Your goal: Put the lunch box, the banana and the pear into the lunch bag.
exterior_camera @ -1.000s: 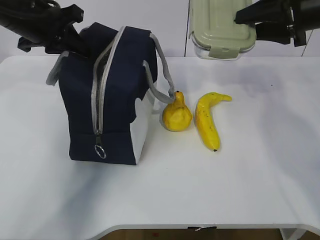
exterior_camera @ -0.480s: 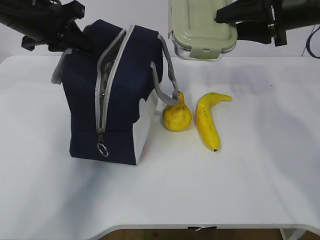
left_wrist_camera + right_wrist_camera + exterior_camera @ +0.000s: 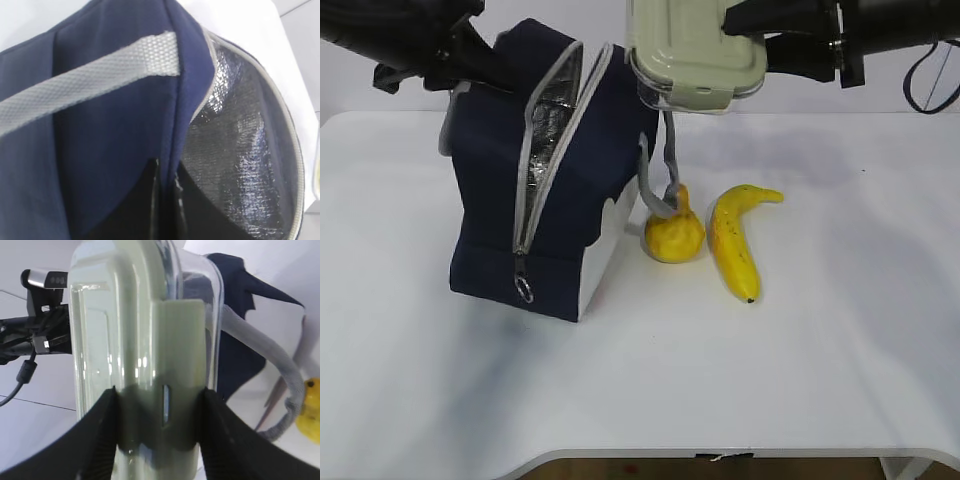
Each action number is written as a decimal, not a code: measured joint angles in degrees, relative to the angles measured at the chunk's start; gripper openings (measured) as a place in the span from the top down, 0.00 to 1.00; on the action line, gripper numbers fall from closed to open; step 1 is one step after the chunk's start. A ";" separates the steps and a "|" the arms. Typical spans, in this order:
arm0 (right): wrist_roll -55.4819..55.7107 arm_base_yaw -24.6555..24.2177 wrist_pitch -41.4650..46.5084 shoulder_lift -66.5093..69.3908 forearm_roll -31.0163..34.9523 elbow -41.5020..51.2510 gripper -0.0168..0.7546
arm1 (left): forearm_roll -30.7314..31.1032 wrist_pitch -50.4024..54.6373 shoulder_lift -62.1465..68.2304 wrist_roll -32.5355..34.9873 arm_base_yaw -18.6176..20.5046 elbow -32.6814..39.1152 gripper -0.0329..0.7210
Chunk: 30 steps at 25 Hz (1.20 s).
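Note:
The navy lunch bag (image 3: 570, 190) stands at the left, tilted, its zipper undone and the silver lining (image 3: 235, 150) showing. My left gripper (image 3: 488, 68) is shut on the fabric rim of the bag (image 3: 167, 192) beside a grey handle (image 3: 90, 85). My right gripper (image 3: 745, 40) is shut on the short end of the lunch box (image 3: 690, 55), which hangs in the air just right of the bag's open top. In the right wrist view the green-lidded lunch box (image 3: 145, 340) fills the gap between the fingers (image 3: 100, 440). The pear (image 3: 673, 232) and banana (image 3: 733, 240) lie on the table to the right of the bag.
The bag's other grey handle (image 3: 665, 170) droops onto the pear. The white table (image 3: 720, 370) stretches toward the front and right. A white wall stands behind the table.
My right gripper has carried the lunch box leftward, from above the banana to beside the bag's top. The left gripper has pulled the rim, widening the opening and tilting the bag.

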 joint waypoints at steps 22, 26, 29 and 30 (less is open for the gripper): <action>-1.64 5.17 -2.58 3.77 4.78 -6.66 0.53 | -6.30 1.45 0.00 4.97 0.00 0.00 0.96; -1.64 6.40 -5.01 4.27 4.91 -6.82 0.53 | -7.24 1.45 0.00 5.62 0.00 0.00 0.96; -1.64 7.27 -5.67 5.12 4.91 -6.92 0.53 | -7.47 1.45 0.00 5.73 0.00 0.00 0.96; -1.64 7.53 -5.67 5.31 4.91 -6.90 0.53 | -7.55 1.45 0.00 5.84 0.00 0.00 0.96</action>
